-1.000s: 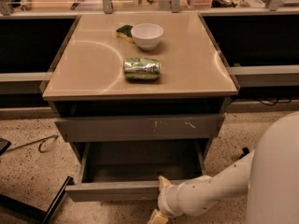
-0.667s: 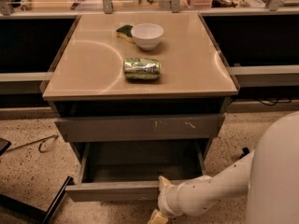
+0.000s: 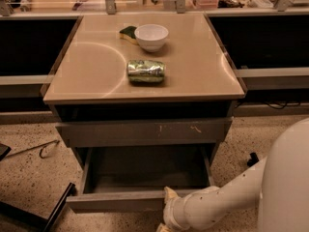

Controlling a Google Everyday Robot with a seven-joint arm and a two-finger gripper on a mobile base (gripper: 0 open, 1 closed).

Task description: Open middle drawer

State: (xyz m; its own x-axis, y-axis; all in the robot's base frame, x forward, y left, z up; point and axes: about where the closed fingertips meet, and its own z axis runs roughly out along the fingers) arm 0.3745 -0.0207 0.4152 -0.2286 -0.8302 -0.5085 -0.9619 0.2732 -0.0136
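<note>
**A:** Camera view, entry one: what is on the desk (image 3: 91,76)?

**B:** A white bowl (image 3: 151,36) at the back, with a green-and-yellow sponge (image 3: 128,32) just beside it at its rear left. A dented green can (image 3: 146,71) lies on its side near the middle, apart from both.

**A:** Entry two: the fronts below.

**B:** The upper front (image 3: 145,132) is grey with pale scratch marks right of centre, and it is pushed in or nearly so. Under it is the middle drawer (image 3: 120,201), plain grey with no handle, drawn well out toward the camera. Its grey box is in shadow and nothing shows inside.

**A:** Entry three: the gripper.

**B:** The gripper (image 3: 169,196) is at the bottom of the picture, against the middle drawer's front panel, right of centre. It sits on the end of the white arm (image 3: 227,199), which comes in from the lower right. It is released, wide open.

**A:** Handling notes?

**B:** As a judgement, it is a stiff box on runners that travels only straight in and out. With nothing seen in it, it should be light to pull. The flat front is smooth and gives nothing to pinch, so the hold is the panel's top or bottom edge. Taking it near the centre should stop the box skewing on its runners. The opening looks largely done.
</note>
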